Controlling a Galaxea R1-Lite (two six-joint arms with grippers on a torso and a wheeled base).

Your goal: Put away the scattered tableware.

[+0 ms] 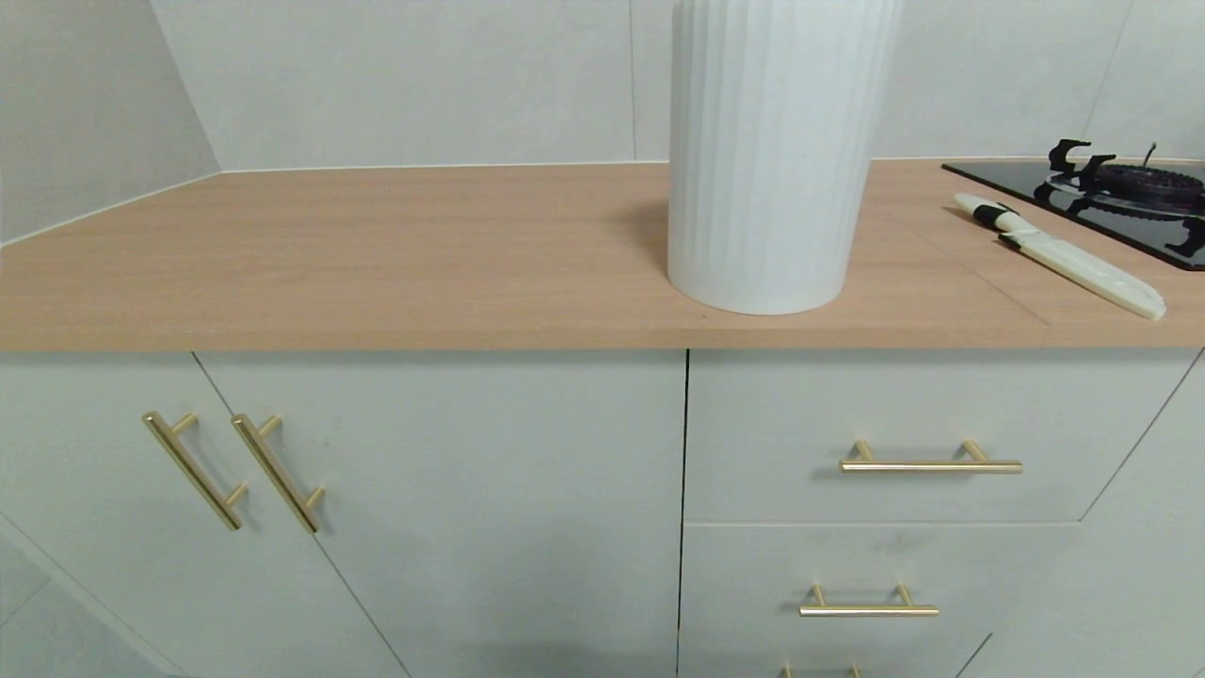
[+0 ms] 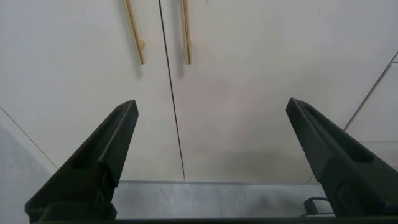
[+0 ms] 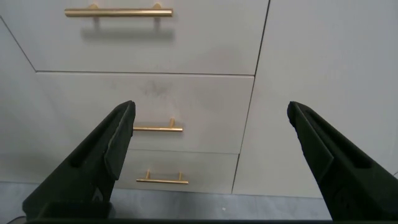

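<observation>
Knife [image 1: 1059, 252] on countertop [image 1: 377, 254]; left end effector [image 2: 211, 102], right end effector [image 3: 211, 104] agape below

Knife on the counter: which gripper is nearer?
Right, likely. The right gripper faces the drawers under the counter end holding the knife; the left gripper faces the cabinet doors farther left.

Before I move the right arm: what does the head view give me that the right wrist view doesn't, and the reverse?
Head view: the countertop carrying a white ribbed container, a knife beside the stove, and the double doors with upright handles. Right wrist view: the right gripper, open, facing the drawer stack. Shared: that drawer stack with its gold bar handles.
</observation>
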